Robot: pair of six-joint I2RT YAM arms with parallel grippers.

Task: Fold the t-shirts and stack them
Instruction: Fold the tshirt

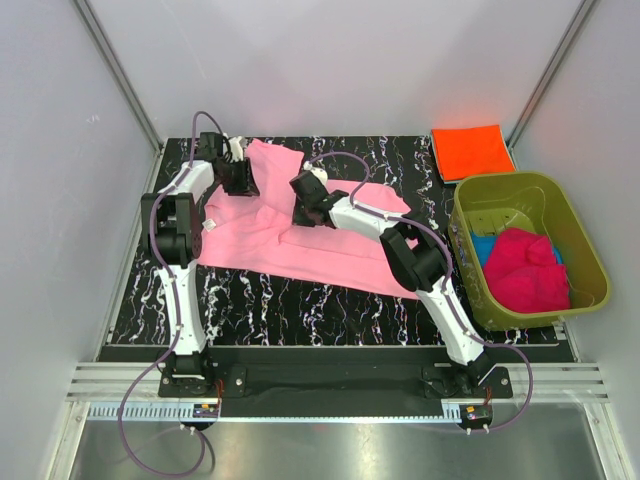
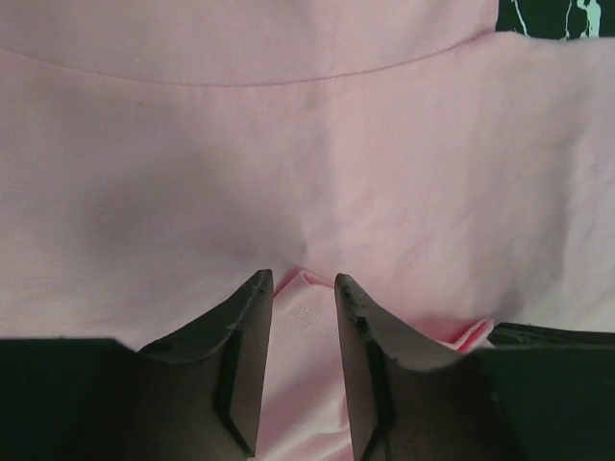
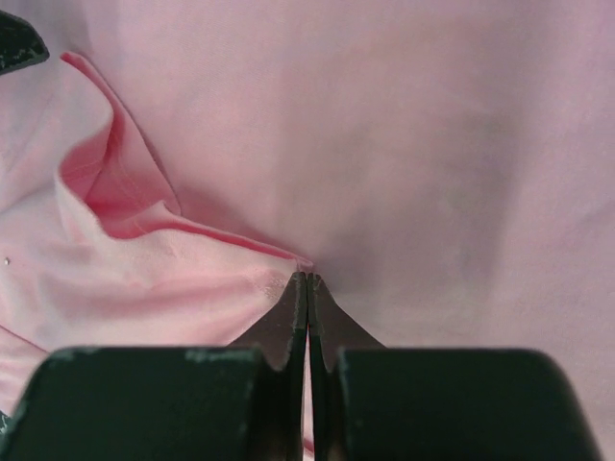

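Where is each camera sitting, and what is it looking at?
Top external: above and behind the arms, looking down at the table, pink t-shirt, both arms.
Left wrist: on the left arm, facing pink cloth; left gripper pinches a fold.
Right wrist: on the right arm, facing pink cloth; right gripper shut on it.
Shared: all show the pink t-shirt.

- The big light pink cloth t-shirt point(image 1: 285, 235) looks soft and matt, with gentle wrinkles.
- The folded bright orange cloth t-shirt point(image 1: 472, 151) looks smooth and flat.
- The olive-green plastic tub point(image 1: 580, 250) has a slight shine.
- The black worktop point(image 1: 300, 305) with white marble veins looks smooth.
- The left gripper point(image 2: 301, 288) has dark, matt fingers point(image 2: 240, 355) that look like hard plastic.
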